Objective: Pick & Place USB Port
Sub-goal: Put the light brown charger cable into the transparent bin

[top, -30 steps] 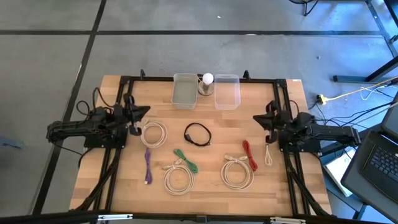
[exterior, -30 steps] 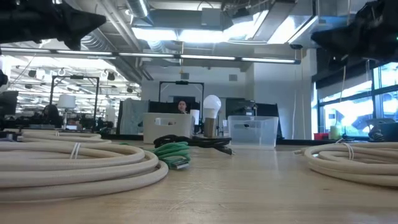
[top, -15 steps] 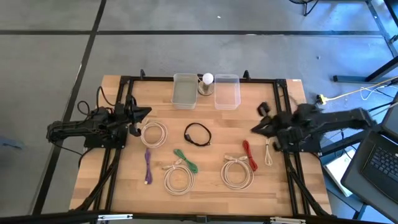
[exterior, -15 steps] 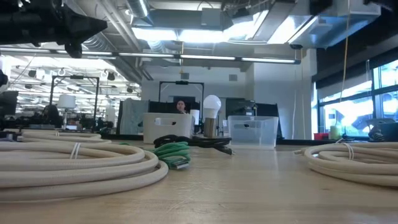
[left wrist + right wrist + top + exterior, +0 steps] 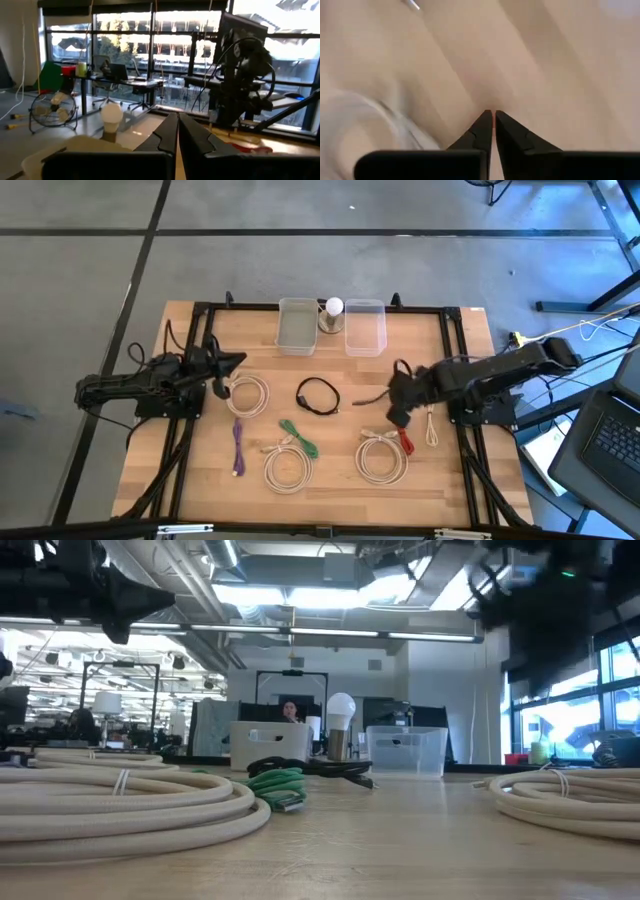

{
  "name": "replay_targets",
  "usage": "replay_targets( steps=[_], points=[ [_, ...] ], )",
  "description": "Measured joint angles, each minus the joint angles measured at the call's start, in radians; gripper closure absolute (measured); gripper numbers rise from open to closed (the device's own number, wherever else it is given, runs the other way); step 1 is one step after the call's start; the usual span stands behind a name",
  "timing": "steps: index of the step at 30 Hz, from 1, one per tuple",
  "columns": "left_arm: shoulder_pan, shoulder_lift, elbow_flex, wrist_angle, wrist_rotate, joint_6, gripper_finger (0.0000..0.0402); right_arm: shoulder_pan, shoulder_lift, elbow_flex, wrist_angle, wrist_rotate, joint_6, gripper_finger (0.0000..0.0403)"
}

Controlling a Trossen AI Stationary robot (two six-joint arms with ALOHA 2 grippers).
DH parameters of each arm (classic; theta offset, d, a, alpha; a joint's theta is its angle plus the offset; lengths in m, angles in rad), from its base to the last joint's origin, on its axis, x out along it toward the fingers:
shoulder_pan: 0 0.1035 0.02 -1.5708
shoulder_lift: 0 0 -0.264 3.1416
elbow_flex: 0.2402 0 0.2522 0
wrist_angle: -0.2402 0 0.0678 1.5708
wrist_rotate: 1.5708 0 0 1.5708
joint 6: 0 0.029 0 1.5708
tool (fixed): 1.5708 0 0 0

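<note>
Several cables lie flat on the wooden table: a white coil (image 5: 248, 393), a black coil (image 5: 318, 396), a green one (image 5: 297, 438), a purple one (image 5: 238, 445), two more white coils (image 5: 287, 468) (image 5: 381, 457), a red one (image 5: 405, 442) and a thin white one (image 5: 431, 425). My right gripper (image 5: 395, 412) is shut and empty. It points down above the far end of the red cable, over bare wood (image 5: 493, 117). My left gripper (image 5: 228, 364) is shut and empty. It waits at the table's left edge, raised and level (image 5: 177, 120).
Two clear bins (image 5: 297, 325) (image 5: 365, 327) stand at the far edge with a light bulb (image 5: 333, 308) between them. Black frame rails run along the left and right sides. Bare wood lies between the black coil and the red cable.
My right gripper has swung from the table's right edge toward the middle. It has tipped downward and now stands over the red cable's far end. The cables have not moved.
</note>
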Motion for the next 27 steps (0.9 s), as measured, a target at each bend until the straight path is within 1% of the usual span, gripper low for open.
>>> replay_targets(
  steps=[3, 5, 9, 12, 15, 19, 22, 27],
  points=[
    [0.0, 0.0, 0.0, -0.017, 0.0, -0.001, 0.0393, 0.085, 0.01, 0.0, -0.175, 0.057, 0.235, 0.0377],
    [0.0, 0.0, 0.0, -0.017, 0.0, -0.002, 0.0395, 0.14, 0.009, 0.0, -0.251, 0.094, 0.406, 0.0377],
    [0.0, 0.0, 0.0, -0.018, 0.001, -0.002, 0.0395, 0.238, 0.012, 0.0, -0.375, 0.09, 0.738, 0.0377],
    [0.0, 0.0, 0.0, -0.026, 0.0, -0.001, 0.0392, 0.295, 0.013, 0.0, -0.418, 0.09, 0.918, 0.0377],
    [0.0, 0.0, 0.001, -0.034, 0.0, -0.001, 0.0391, 0.336, 0.014, 0.0, -0.409, 0.084, 1.001, 0.0377],
    [0.0, 0.0, 0.001, -0.062, 0.001, -0.001, 0.0393, 0.377, 0.044, -0.001, -0.384, 0.022, 1.034, 0.0371],
    [0.0, 0.0, 0.002, -0.07, 0.0, 0.0, 0.0396, 0.397, 0.08, -0.024, -0.324, 0.006, 1.028, 0.0351],
    [0.0, 0.0, 0.002, -0.07, -0.043, 0.0, 0.0394, 0.398, 0.119, -0.128, -0.175, -0.086, 1.023, 0.03]
  ],
)
